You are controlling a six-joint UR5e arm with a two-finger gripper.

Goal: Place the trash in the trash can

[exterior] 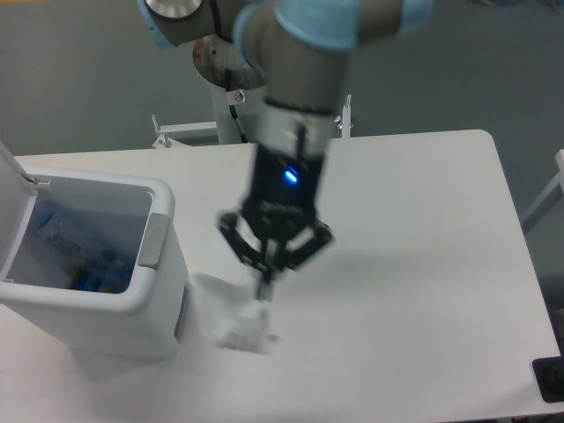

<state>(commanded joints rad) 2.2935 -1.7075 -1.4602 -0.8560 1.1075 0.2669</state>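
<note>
the gripper (263, 291) hangs over the table (414, 264) with its fingers drawn together on the top edge of the wrapper (231, 317), which dangles below it as a crumpled whitish bunch, blurred in this frame. whether the lower part of the wrapper is touching the tabletop or clear of it cannot be told through the blur.

the bin (97, 264) stands to the camera's left of the gripper, lid (11, 203) tipped open and back, mouth facing up. the wrapper's left edge is just beside the bin's right wall in the picture. inside the bin the bottle (53, 233) shows as a bluish clear shape, along with some small coloured bits that are too unclear to name.

so 1 of the 2 pieces looks already in, and the wrapper is the piece in hand. the relation that matters: the opening lies left of the gripper and the hanging wrapper. the next move probably needs to have enough height for the bottom of the wrapper to clear the near rim and the grey latch (155, 240), and travel leftward until the gripper sits over the open mouth.
</note>
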